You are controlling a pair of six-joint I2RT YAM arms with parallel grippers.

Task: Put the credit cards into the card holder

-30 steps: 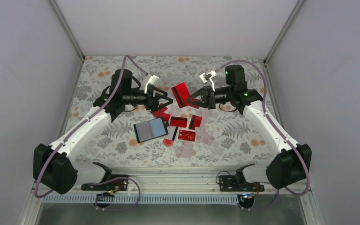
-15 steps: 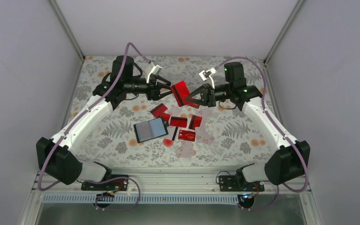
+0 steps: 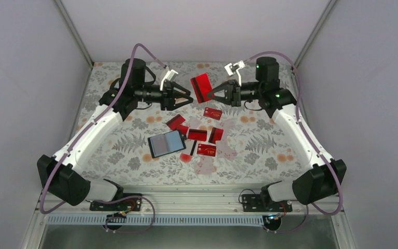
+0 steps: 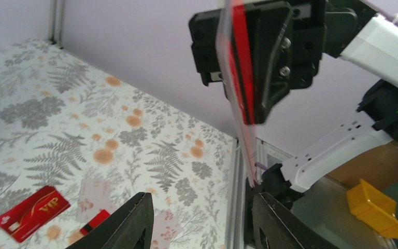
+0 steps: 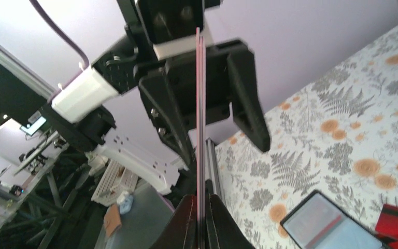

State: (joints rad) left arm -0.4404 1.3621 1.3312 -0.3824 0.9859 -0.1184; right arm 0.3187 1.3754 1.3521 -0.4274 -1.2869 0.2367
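Note:
My right gripper [image 3: 213, 93] [image 5: 201, 199] is shut on a red credit card [image 3: 202, 87] with a black stripe, lifted above the table's far middle. That card [image 5: 199, 104] shows edge-on in the right wrist view. My left gripper [image 3: 185, 98] [image 4: 202, 223] faces it, open, with the card's [image 4: 238, 78] free edge at the mouth of its jaws and touching neither finger. More red credit cards lie below: one with gold lettering [image 3: 213, 113], others [image 3: 176, 122] [image 3: 197, 135] [image 3: 216, 135] [image 3: 206, 150]. The black card holder [image 3: 167, 143] [image 5: 326, 223] lies to their left with its shiny face up.
A small red round spot [image 3: 186, 158] sits on the floral tabletop [image 3: 249, 150] in front of the cards. Enclosure walls and metal posts [image 3: 75, 31] close the table's sides. A yellow bin [image 4: 375, 210] lies beyond the table edge.
Both arms rose and swung toward the back. The right gripper carried the card up; the left gripper narrowed and came up to its edge. A gold-lettered card now shows below.

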